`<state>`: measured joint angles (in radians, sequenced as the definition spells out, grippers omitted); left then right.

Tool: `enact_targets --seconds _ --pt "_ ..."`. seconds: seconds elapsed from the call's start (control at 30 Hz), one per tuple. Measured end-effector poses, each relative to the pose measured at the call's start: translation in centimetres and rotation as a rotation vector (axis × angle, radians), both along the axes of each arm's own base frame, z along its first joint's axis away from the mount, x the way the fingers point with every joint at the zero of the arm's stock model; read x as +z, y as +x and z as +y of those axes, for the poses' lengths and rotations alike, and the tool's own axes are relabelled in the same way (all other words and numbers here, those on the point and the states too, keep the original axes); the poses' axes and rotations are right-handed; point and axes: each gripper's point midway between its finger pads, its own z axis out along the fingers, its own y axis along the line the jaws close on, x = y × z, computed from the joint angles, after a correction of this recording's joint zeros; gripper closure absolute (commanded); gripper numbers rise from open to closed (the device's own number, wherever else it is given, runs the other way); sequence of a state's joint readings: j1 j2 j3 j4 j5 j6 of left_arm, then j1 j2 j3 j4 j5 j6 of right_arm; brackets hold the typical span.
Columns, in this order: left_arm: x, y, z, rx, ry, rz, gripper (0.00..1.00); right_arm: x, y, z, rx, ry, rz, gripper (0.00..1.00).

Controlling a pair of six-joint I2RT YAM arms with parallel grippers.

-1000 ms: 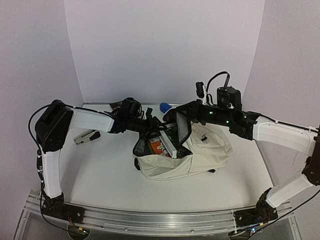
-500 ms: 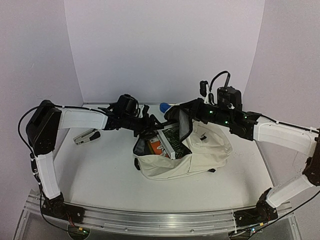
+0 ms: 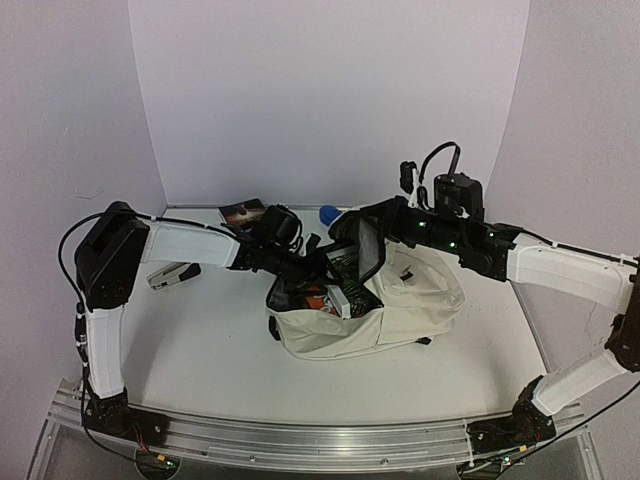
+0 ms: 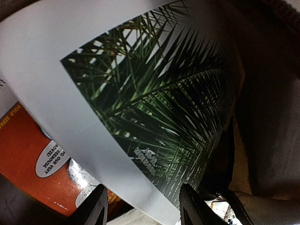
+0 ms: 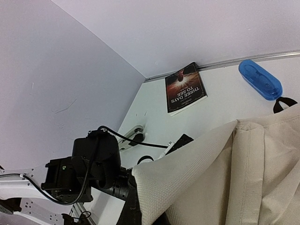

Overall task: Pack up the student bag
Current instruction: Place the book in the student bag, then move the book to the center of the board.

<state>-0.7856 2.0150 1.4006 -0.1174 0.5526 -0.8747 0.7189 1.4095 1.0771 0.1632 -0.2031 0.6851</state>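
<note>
The bag [image 3: 400, 300] lies on its side in the middle of the bench [image 3: 200, 350], mouth turned up and toward my left arm, so things can slide in sideways rather than drop from above. My right end effector [image 3: 352, 225] is closed tight at the top of the flap [image 3: 368, 250]. I judge it is pinching that cloth and lifting it, because the flap stands upright with its dark lining showing, and the wrist view has cream fabric rising straight at the camera. Held that way, the mouth stays wide for the other arm. My left end effector [image 4: 143, 208] is down inside the opening, its fingers standing moderately apart and clamped on nothing that I can see. The lower corner of the palm-leaf book [image 4: 154, 103] sits between them, though I cannot tell whether they touch it. That book leans tilted over the orange pack [image 4: 42, 145] already inside, so I take this step to be nudging it deeper and flatter to leave room. A dark book [image 5: 185, 87], a blue case [image 5: 260, 79] and a stapler [image 3: 172, 273] lie on the bench outside the bag, near the back wall, within reach of the left arm, probably next to go in.
</note>
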Motion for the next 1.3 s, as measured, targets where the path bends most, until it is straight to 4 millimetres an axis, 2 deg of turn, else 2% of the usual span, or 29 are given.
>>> enact_targets --seconds 0.43,0.63,0.7,0.77,0.87,0.93,1.0,1.07,1.17,1.3 --pt "0.1 0.4 -2.1 -0.04 -0.028 -0.018 0.5 -0.1 0.0 -0.1 -0.003 -0.004 0.003 1.0" --pt "0.3 0.7 -1.9 -0.043 -0.012 -0.069 0.32 0.0 0.2 -0.7 -0.036 -0.012 -0.004 1.0" --pt "1.1 0.6 -1.3 -0.039 -0.004 -0.097 0.27 -0.5 0.3 -1.6 -0.075 -0.021 0.0 1.0" --pt "2.7 0.5 -0.4 -0.034 -0.002 -0.128 0.23 -1.0 0.5 -2.7 -0.107 -0.015 0.016 1.0" --pt "6.4 0.9 1.5 -0.011 -0.025 -0.196 0.19 -2.4 2.2 -5.8 -0.19 0.004 0.058 1.0" --pt "9.1 1.7 3.6 0.023 -0.048 -0.245 0.18 -4.0 3.4 -8.3 -0.252 0.005 0.102 1.0" --pt "10.9 3.2 6.2 0.079 -0.062 -0.275 0.18 -5.9 4.0 -9.9 -0.291 0.0 0.15 1.0" --pt "11.7 5.3 8.9 0.148 -0.061 -0.291 0.19 -7.7 4.2 -10.7 -0.309 -0.006 0.197 1.0" --pt "10.4 8.7 13.4 0.265 -0.026 -0.268 0.23 -10.0 4.2 -11.1 -0.322 -0.009 0.259 1.0" --pt "6.3 12.5 19.0 0.431 0.055 -0.192 0.33 -11.9 3.9 -11.4 -0.327 -0.016 0.312 1.0"
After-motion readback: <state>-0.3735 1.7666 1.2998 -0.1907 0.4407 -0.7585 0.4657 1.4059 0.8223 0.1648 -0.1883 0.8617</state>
